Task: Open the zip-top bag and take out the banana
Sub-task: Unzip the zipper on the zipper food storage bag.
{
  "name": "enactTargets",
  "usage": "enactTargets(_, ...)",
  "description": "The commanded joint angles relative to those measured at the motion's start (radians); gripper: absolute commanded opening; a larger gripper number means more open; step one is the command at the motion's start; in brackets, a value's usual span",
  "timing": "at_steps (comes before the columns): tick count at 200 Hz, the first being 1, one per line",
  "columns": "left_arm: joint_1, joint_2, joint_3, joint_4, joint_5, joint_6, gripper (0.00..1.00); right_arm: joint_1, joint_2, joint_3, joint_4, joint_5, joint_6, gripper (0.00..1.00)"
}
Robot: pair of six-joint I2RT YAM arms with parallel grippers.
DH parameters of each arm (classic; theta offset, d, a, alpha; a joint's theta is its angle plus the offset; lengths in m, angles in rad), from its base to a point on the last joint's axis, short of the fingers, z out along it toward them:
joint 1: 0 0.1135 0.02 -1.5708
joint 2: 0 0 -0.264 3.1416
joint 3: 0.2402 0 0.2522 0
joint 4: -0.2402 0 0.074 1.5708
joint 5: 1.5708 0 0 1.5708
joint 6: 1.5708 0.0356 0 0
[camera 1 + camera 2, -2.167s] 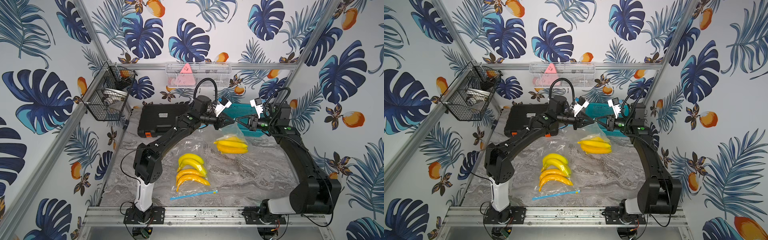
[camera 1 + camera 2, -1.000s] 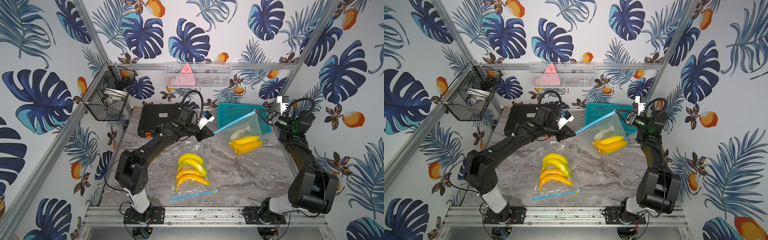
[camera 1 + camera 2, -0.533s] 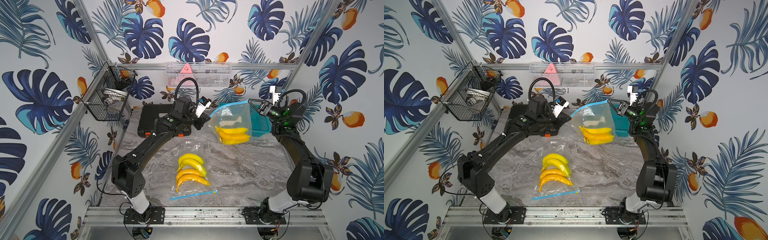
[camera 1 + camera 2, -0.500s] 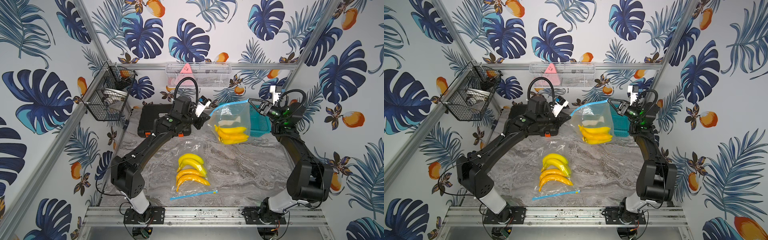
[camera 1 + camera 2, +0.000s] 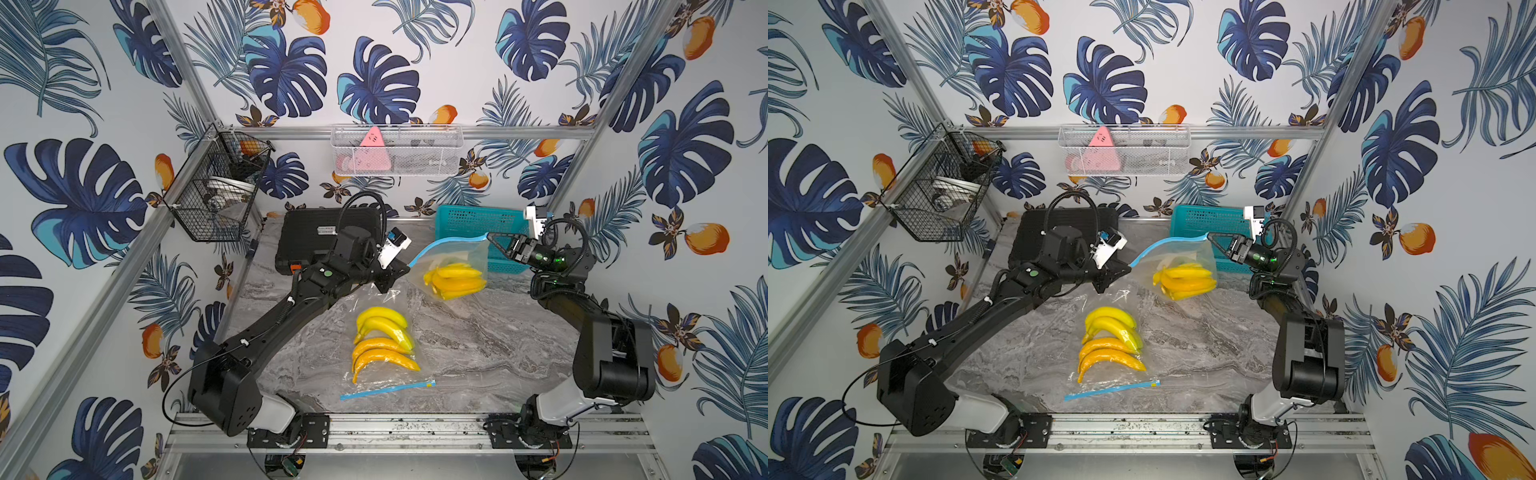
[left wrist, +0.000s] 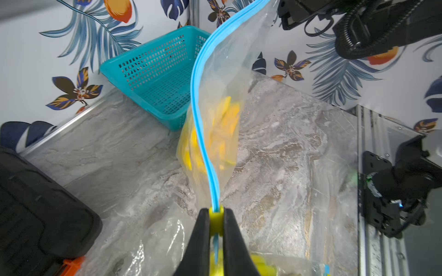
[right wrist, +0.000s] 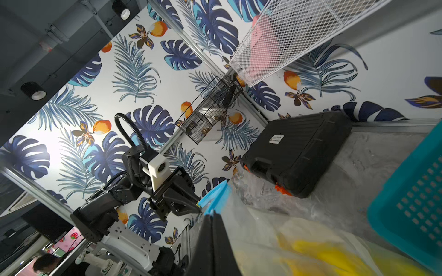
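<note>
1. Far left: a black wire basket hangs on the left wall above the marble-patterned worktop.
2. A black case lies flat at the far left of the worktop, against the back wall.
3. The left end effector reaches rightward from in front of the case. Its jaws are pinched closed on the yellow slider at the left end of the raised bag. The left wrist view shows the slider squeezed between the two black fingers.
4. Near centre, a second clear bag lies flat on the worktop with yellow and orange bananas inside. Its closure strip lies on the near side.
5. On the far wall, a white mesh tray holds a pink triangular item.
6. The zip-top bag hangs stretched between both end effectors at the far centre-right, just in front of a teal basket. Its blue zip strip arcs along the top from the slider to the right arm's grip. The views do not show whether the seal is parted. The banana bunch sits in the lower part of the bag, not yet out.
7. The teal basket stands at the far right of the worktop, behind the bag.
8. The right end effector reaches leftward from the far right, jaws clamped tight on the bag's right top corner at the zip strip.
</note>
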Motion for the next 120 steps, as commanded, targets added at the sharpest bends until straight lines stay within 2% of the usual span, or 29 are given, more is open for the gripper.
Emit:
enactTargets(1, -0.001, -0.034, -0.018, -0.044, 0.066, 0.020, 0.00, -0.008, -0.013, -0.013, 0.120, -0.096, 0.079, 0.00)
enactTargets(32, 0.000, -0.096, -0.018, 0.016, -0.027, 0.001, 0.31, -0.027, -0.036, -0.008, 0.119, -0.146, 0.115, 0.00)
enactTargets(44, -0.001, -0.104, 0.005, 0.060, -0.083, -0.008, 0.49, -0.032, -0.042, -0.005, 0.117, -0.168, 0.129, 0.00)
enactTargets(63, 0.001, -0.092, 0.057, 0.138, -0.104, -0.037, 0.59, -0.048, -0.053, 0.010, 0.119, -0.181, 0.152, 0.00)
enactTargets(83, 0.001, -0.028, 0.132, 0.177, -0.022, -0.073, 0.62, -0.053, -0.061, 0.027, 0.119, -0.189, 0.162, 0.00)
enactTargets(103, 0.001, 0.087, 0.225, 0.096, 0.112, -0.063, 0.54, -0.053, -0.062, 0.030, 0.119, -0.183, 0.164, 0.00)
enactTargets(120, -0.005, 0.141, 0.240, 0.064, 0.183, -0.057, 0.48, -0.054, -0.068, 0.033, 0.119, -0.185, 0.168, 0.00)
